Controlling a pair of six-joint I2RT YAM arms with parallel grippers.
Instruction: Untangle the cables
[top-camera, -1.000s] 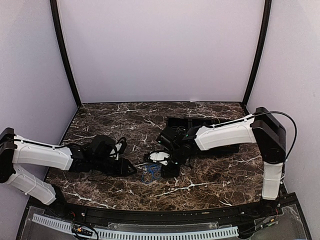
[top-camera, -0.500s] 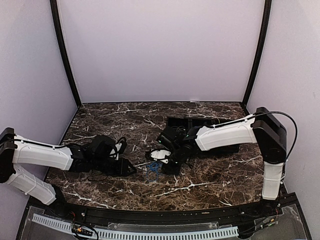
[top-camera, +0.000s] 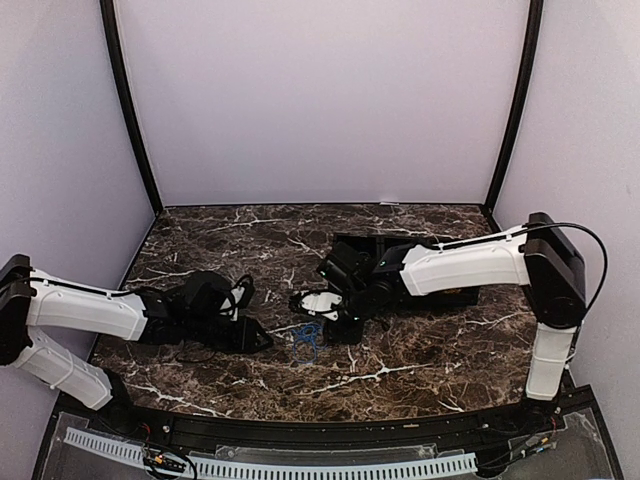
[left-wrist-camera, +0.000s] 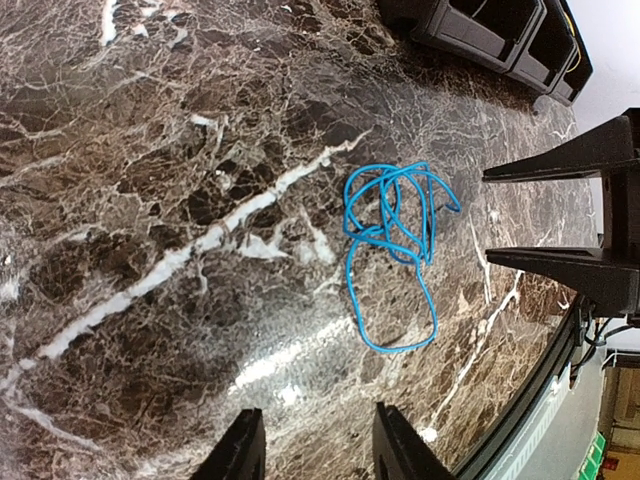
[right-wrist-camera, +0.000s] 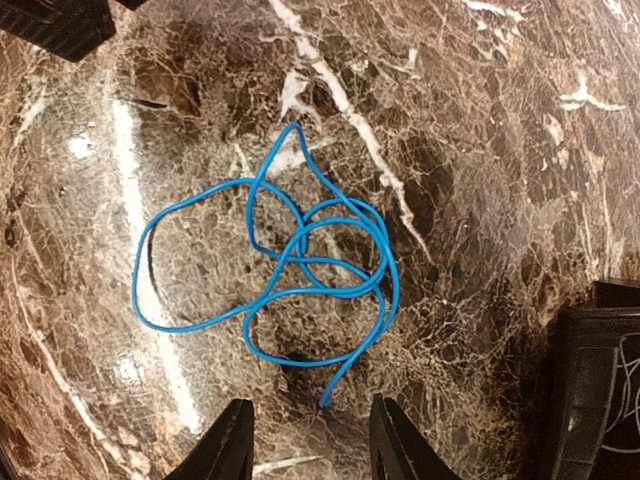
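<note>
Marble table (top-camera: 400, 385): blue cable (right-wrist-camera: 296, 262) loose, blk tray (top-camera: 375, 243) behind; L fingers (left-wrist-camera: 240, 455), R fingers (right-wrist-camera: 228, 445) apart.

One blue cable (right-wrist-camera: 290, 262), one black tray (top-camera: 370, 243) — two grippers: left gripper (left-wrist-camera: 318, 412), right gripper (right-wrist-camera: 312, 402).

Top high, rear; wrists close, sharing cable (right-wrist-camera: 299, 252).

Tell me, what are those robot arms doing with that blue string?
They are untangling cables. Right now the blue cable lies in loose, crossing loops on the marble table, and nothing is holding it. The right gripper hangs just above it with its jaws apart and empty. The left gripper is low over the table off to one side, facing the cable, also open and empty. A black tray sits farther back.
</note>
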